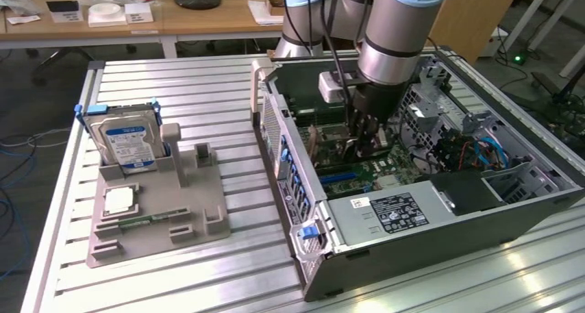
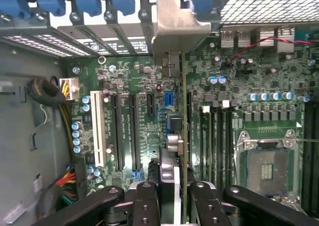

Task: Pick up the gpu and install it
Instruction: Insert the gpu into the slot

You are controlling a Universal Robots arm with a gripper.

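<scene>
Item: grey moulded parts tray (image 1: 205,207) on the slatted aluminium counter (image 1: 183,87), well apart from the tool; it carries a silver hard drive with blue-white label (image 1: 126,143).

Item: open black desktop computer case (image 1: 457,224), tool inside it.

Item: black two-fingered tool (image 2: 172,196), partly closed, gripping the gpu (image 2: 183,136), a thin dark card with green board edge, seen edge-on. Card stands upright directly ahead of the tool, its silver bracket (image 2: 174,24) at the case's rear slots.

Progress, judged: pickup done; card over the green motherboard (image 2: 144,86), full seating cannot be told.

Views: wrist view shows grip and black expansion slots (image 2: 127,131); exterior view shows tray and counter.
</scene>
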